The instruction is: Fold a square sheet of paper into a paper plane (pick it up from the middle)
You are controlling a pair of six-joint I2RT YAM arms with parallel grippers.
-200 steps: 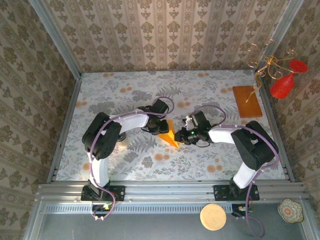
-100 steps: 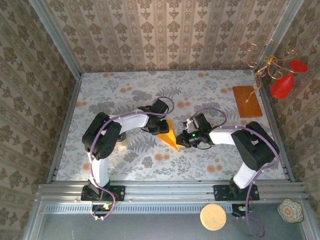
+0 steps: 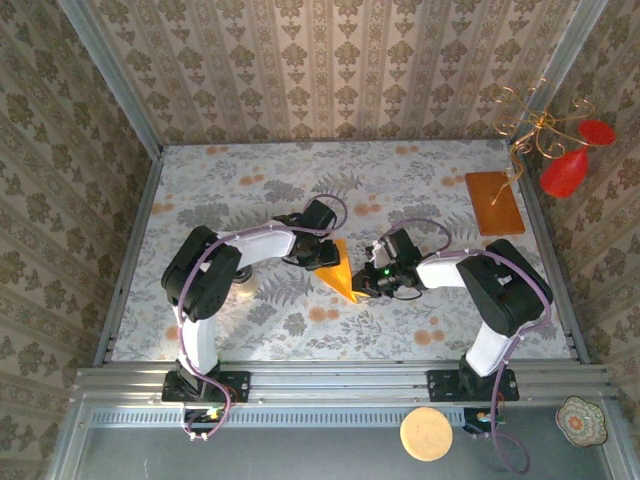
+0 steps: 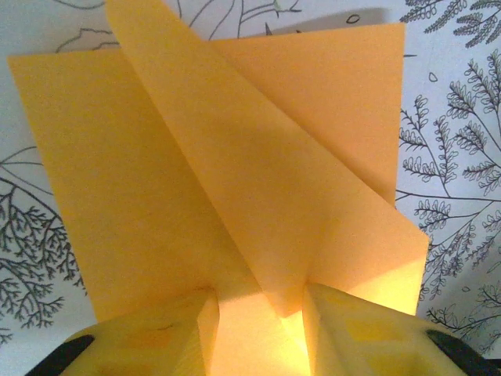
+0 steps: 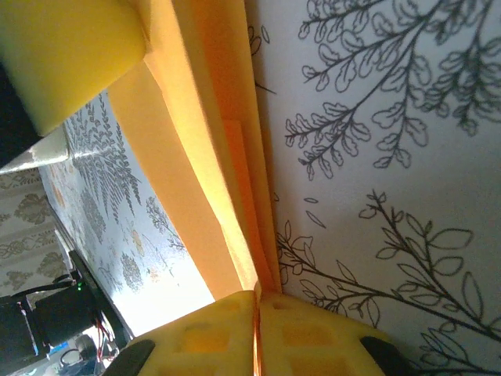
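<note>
The fern-patterned table [image 3: 250, 200] spread under both arms, which bent inward from their bases so that their wrists met near its middle, probably so each could work one side of the same fold. The left arm [image 3: 205, 275] came in from the left and the right arm [image 3: 500, 285] from the right. A stiff brown-orange board [image 3: 492, 202] lay well apart at the far right edge and took no part in the work.

Between the wrists lay the sheet of paper [image 3: 340, 272], bright orange-yellow and already part folded. In the left wrist view it [image 4: 235, 196] lay flat on the cloth with a long triangular flap creased diagonally over a squarer layer, so the dart looked begun but far from finished.

The left gripper [image 3: 318, 255] sat at the paper's far-left side. Seen from its own wrist, the left gripper [image 4: 258, 313] had its jaws standing apart, with the flap's point lying in the gap and nothing pinched; the fingers [image 4: 188, 329] seemed only to frame the paper.

The right gripper [image 3: 368, 278] met the paper's right edge. Its own view showed the right gripper [image 5: 257, 301] pressed together on the thin stacked edge of the paper [image 5: 211, 196], low against the table, apparently to anchor or lift that side for the next crease.
</note>
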